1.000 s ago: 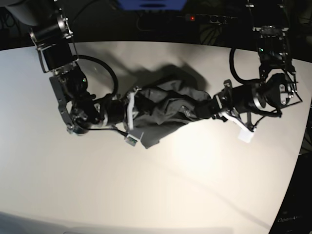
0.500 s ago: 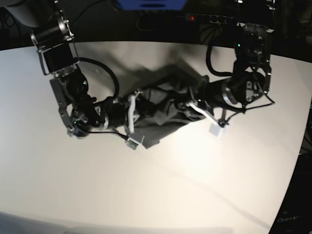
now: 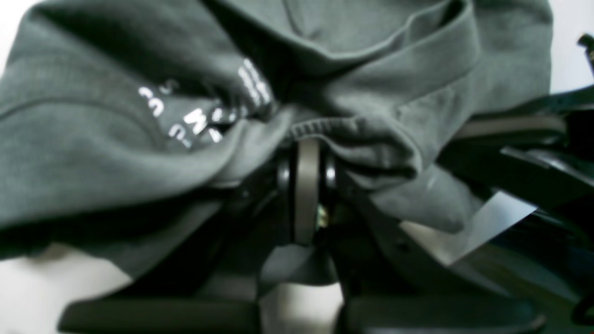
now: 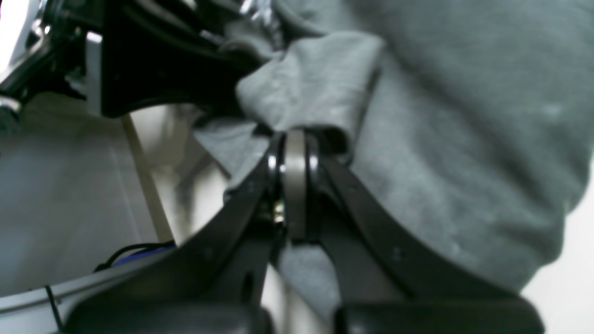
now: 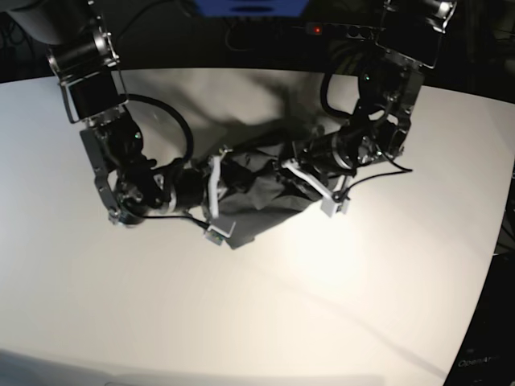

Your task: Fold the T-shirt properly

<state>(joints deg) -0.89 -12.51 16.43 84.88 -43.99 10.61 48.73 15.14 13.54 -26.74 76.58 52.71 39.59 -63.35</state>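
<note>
Charcoal-grey cotton, soft and heavily wrinkled: T-shirt [image 5: 261,193] bunched mid-table, strung between both arms, lifted in folds rather than lying flat. White lettering visible on one fold in left wrist view [image 3: 195,111], too blurred to read.

Left gripper [image 3: 306,153] clamped tight on a stitched hem edge, cloth spilling over both sides of the jaws. Right gripper [image 4: 294,148] likewise pinched on a fold of fabric, nothing but cloth between the pads. Both narrow, both holding shirt.

Handling, judged: light, limp, no stiffness to carry a crease unaided; likely to sag and drape wherever unsupported. Not fragile, not slippery, though a thin pinch could slide off if pulled hard. Best holds at hems, seams or shoulder corners, where doubled cloth gives thickness; current grip points look close together, so spreading apart probably needed before any clean fold.

White table [image 5: 338,305] broad and bare toward the near side, good room for laying out flat. Far edge just behind the arms, dark clutter beyond; right-hand table edge curving off near the frame corner. Arms close to each other over the shirt, so some collision risk.
</note>
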